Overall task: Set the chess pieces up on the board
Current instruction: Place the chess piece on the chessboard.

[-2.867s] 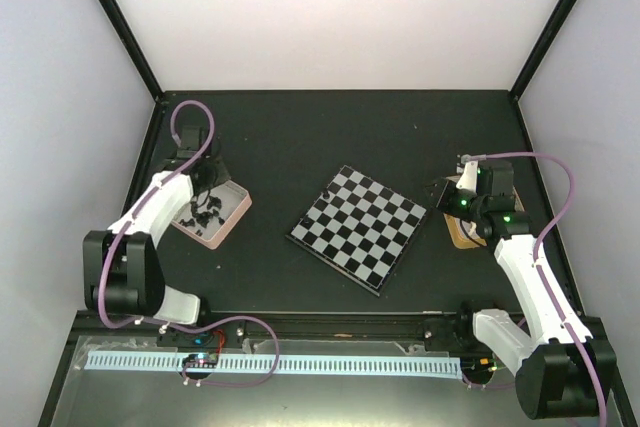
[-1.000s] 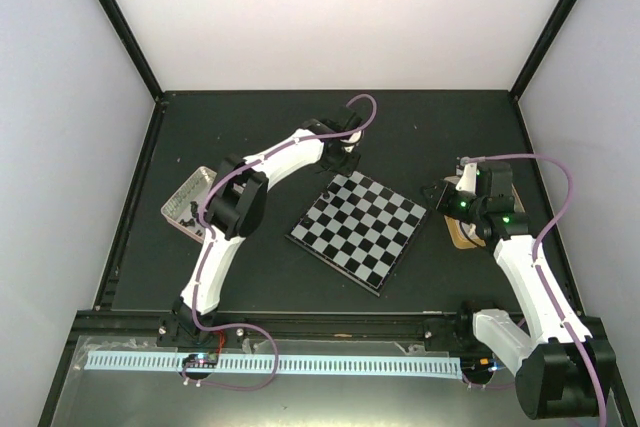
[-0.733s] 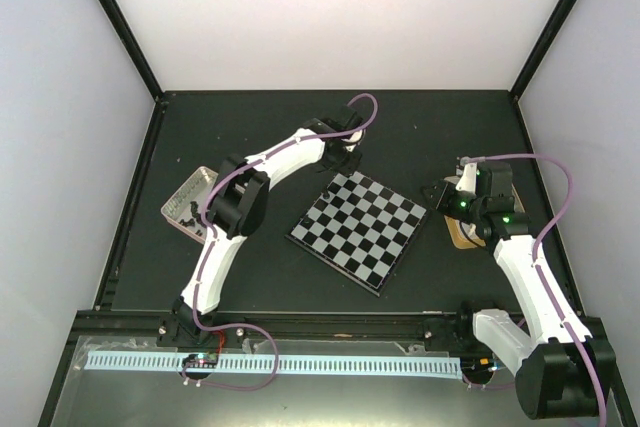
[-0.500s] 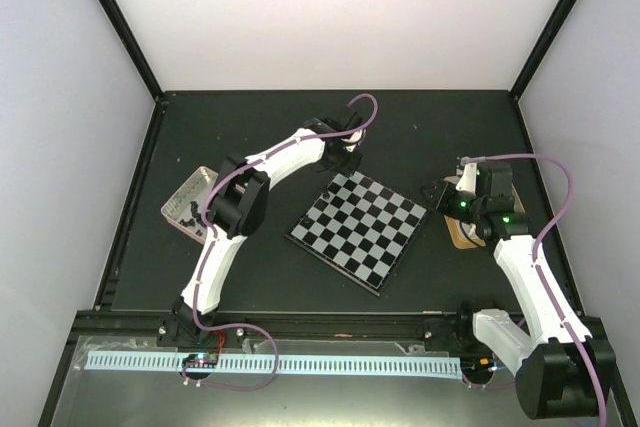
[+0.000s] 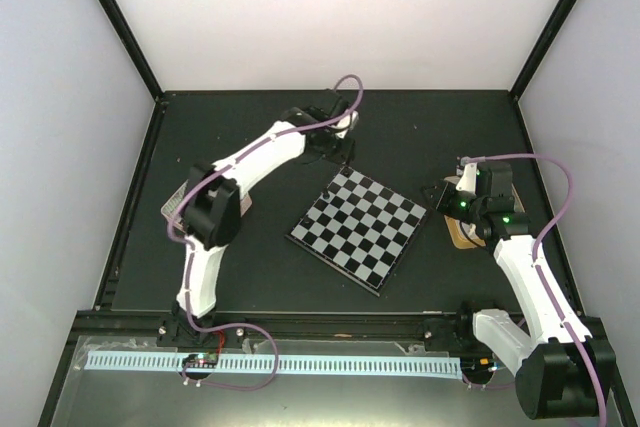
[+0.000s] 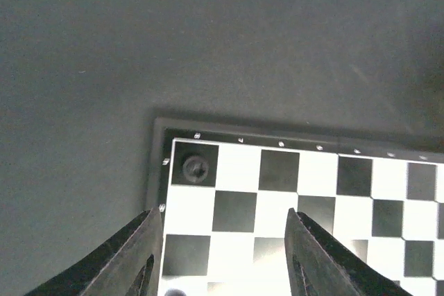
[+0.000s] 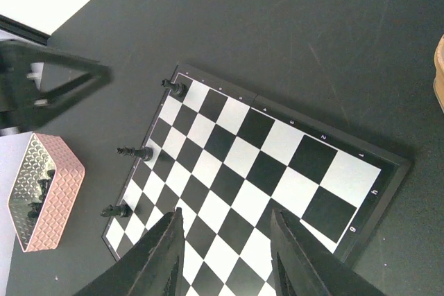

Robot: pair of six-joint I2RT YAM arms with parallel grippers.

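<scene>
Fingers of the left gripper stand well apart with nothing between them, poised over the far corner of the board. Just ahead of them a black chess piece stands alone on the dark corner square. It shows only its round top from above, so its kind cannot be told. Small white marks run along the board's dark rim here, too small to read.

The right gripper also has its fingers parted and holds nothing. It hangs by the board's right corner. From its wrist view the rim lettering is clearer: "g" and "h" can be read along one edge at the nearest corner, and "1" and "2" along the next. The board is a flat square of black and pale checks, lying cornerwise on the dark table.

Along its far-left edge, beyond the corner piece, stand a second black piece and a third black piece, each slim and smaller than its square. Farther off lies a pink tin with dark pieces inside, blurred and uncountable. From above, the left arm hides most of that tin, and a tan thing shows only partly under the right arm.
</scene>
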